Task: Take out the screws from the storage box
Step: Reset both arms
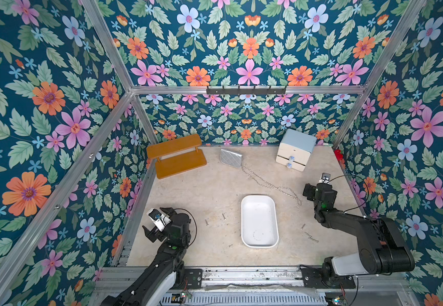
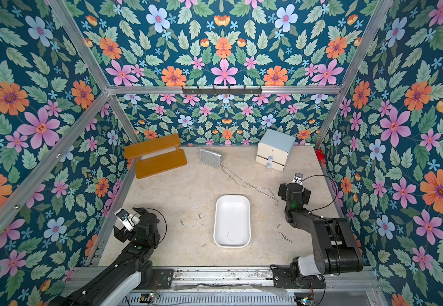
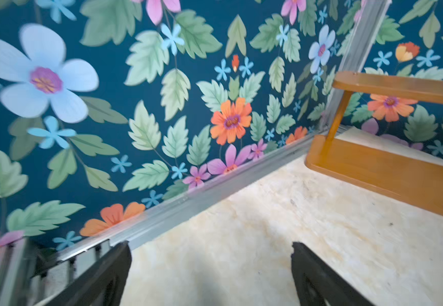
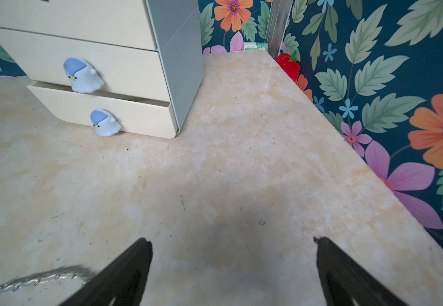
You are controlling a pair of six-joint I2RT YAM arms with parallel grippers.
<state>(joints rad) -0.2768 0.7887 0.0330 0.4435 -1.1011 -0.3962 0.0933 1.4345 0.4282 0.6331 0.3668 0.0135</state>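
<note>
Lying on the table (image 1: 215, 190): the screws (image 1: 206, 222), two were seen near the storage box (image 1: 259, 217) on its left-arm side, three on its right-arm side.
Box position: set upright at mid-table, between both arms.
Left gripper (image 3: 211, 251): jaws held wide apart, nothing gripped, pointed toward the wall (image 3: 162, 106).
Right gripper (image 4: 232, 242): jaws held wide apart, nothing gripped, near the chain (image 4: 29, 280).

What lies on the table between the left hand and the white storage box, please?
Two small screws lie on the tabletop between the left hand and the storage box, touching neither. Both top views show them.
</note>
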